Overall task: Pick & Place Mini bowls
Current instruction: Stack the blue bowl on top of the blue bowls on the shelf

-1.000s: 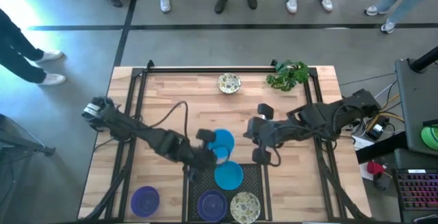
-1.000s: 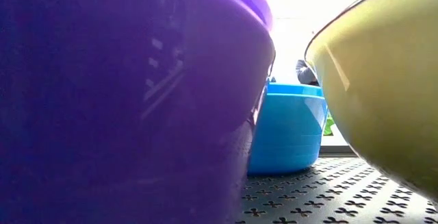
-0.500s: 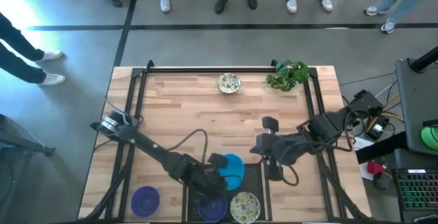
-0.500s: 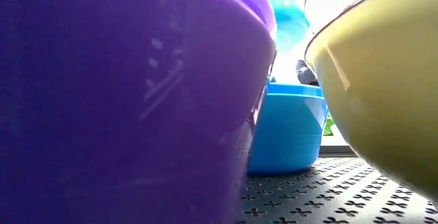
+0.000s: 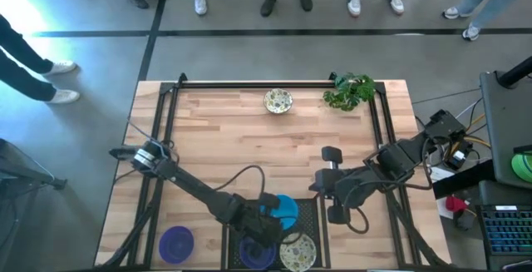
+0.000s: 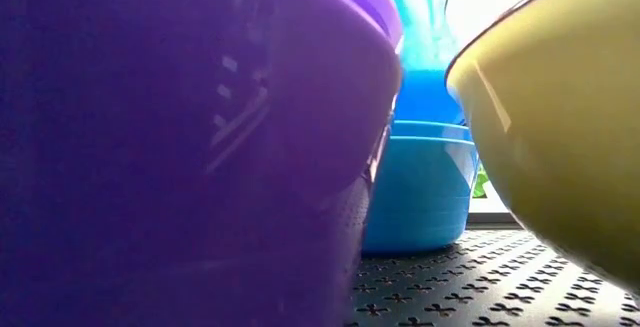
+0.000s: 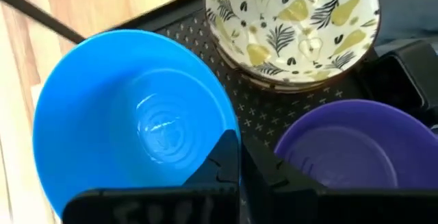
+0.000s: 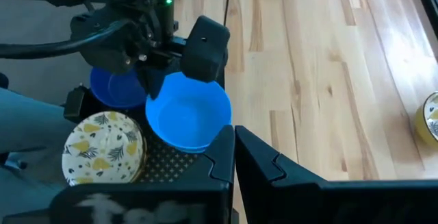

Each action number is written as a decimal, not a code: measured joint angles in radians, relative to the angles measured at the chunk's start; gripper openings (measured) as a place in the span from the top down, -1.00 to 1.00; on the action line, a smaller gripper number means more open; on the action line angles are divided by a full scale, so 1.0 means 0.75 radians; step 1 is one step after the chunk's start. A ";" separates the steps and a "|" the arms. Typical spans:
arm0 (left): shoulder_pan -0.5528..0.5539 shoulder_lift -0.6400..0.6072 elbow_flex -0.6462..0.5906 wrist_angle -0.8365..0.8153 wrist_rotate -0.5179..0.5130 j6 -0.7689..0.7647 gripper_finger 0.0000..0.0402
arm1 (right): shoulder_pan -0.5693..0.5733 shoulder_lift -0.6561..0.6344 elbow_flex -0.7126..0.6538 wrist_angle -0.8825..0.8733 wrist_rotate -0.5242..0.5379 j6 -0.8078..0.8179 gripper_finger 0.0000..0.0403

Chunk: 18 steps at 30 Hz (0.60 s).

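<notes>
My left gripper [image 5: 268, 211] is over the black mesh tray [image 5: 309, 214], shut on a bright blue mini bowl [image 5: 284, 208]. In the low view this bowl [image 6: 420, 57] sits right above a second blue bowl [image 6: 420, 192] that stands on the tray; I cannot tell whether they touch. A purple bowl [image 5: 258, 251] and a cream patterned bowl [image 5: 298, 251] stand in the tray's near part. Another purple bowl [image 5: 176, 243] rests on the table left of the tray, and another cream bowl [image 5: 278, 100] stands near the far edge. My right gripper [image 5: 314, 185] waits shut, right of the tray. My left gripper pinches the blue bowl's rim [image 7: 231, 129], one finger [image 7: 226, 162] inside the bowl and the other outside its wall. The fingers come slanting down from the table's left. The bowl stays upright, mouth up, over the tray's other blue bowl.
A leafy green plant [image 5: 349, 91] stands at the far right corner. A black frame [image 5: 249, 85] runs around the wooden table [image 5: 224, 139]. Several people's feet [image 5: 274, 2] show beyond the far edge. Cables and equipment [image 5: 465, 172] lie right of the table.
My left gripper has carried the blue bowl toward the near edge, from above the bare wood to above the tray, and has come down over the tray's blue bowl. My right gripper has drifted a little toward the near and right edges.
</notes>
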 joint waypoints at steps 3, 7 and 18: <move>0.000 0.000 -0.004 -0.007 0.001 -0.023 1.00 | 0.000 0.000 0.000 -0.004 0.000 -0.007 0.96; 0.000 0.000 -0.009 -0.025 0.001 -0.045 1.00 | -0.001 0.000 0.000 -0.004 -0.034 -0.044 0.96; 0.003 0.001 -0.010 -0.046 0.001 -0.079 1.00 | -0.001 0.001 0.000 0.002 -0.175 -0.066 0.96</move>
